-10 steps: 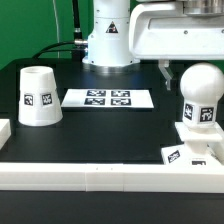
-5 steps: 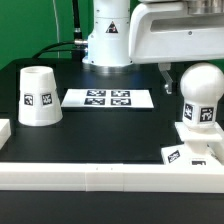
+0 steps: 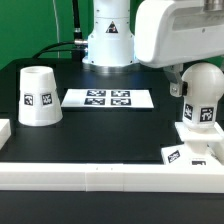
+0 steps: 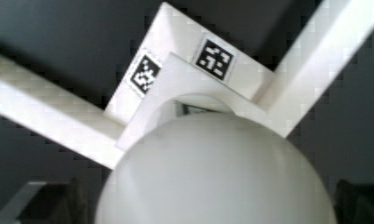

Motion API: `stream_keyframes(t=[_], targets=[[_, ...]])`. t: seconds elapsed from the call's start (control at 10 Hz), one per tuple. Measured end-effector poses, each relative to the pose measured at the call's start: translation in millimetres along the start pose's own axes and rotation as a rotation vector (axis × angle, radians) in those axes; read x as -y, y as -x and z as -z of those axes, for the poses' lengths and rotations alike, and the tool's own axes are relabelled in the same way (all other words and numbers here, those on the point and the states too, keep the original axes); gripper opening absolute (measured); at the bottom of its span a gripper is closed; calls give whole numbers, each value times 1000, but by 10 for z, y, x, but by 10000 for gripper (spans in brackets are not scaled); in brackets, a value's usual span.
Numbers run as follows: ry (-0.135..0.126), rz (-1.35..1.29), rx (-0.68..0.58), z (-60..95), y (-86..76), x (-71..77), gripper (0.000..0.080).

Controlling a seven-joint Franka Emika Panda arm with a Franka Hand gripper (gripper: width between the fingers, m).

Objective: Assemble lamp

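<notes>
My claw (image 4: pixel 198 204) is spread wide and holds nothing. In the wrist view a dark finger (image 4: pixel 42 200) shows on each side of the bulb, with a strip of dark table between finger and bulb. I judge the pads clear of it, though only their tips are in frame.

My arm (image 3: pixel 170 35) hangs over the exterior view's right, wrist pointing straight down. From that camera its white housing sits just above the top of the bulb. Under it lies the black table (image 3: pixel 110 130), with a long white rail (image 3: pixel 100 176) along the near edge. The marker board (image 3: pixel 108 98) lies flat in the middle, toward the far side. The shade (image 3: pixel 40 96) stands wide end down at the exterior view's left, well apart from me.

The base (image 3: pixel 198 136) sits at the right, near the rail. The bulb (image 3: pixel 206 90) stands upright on it, neck downward. I cannot tell whether the neck is fully seated.

What the coming move turns on is this: the bulb lies directly below my claw, centred between the fingers. Its long axis is vertical, in line with my wrist. So I judge that the move calls for travel straight along that axis and no sideways correction. If I close, the pads would meet the round body, a smooth curve that could slip or tip the bulb in the base.
</notes>
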State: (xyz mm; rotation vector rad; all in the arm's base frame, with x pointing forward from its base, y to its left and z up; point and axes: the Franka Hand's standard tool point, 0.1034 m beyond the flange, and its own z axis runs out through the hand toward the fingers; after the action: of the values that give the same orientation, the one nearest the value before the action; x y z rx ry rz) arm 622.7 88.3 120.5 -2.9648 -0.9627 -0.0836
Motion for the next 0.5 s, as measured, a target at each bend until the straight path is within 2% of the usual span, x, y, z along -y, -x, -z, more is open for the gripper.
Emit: stream_keyframes(t=[0.5], targets=[[11,268,10,-8,25,-37,699]])
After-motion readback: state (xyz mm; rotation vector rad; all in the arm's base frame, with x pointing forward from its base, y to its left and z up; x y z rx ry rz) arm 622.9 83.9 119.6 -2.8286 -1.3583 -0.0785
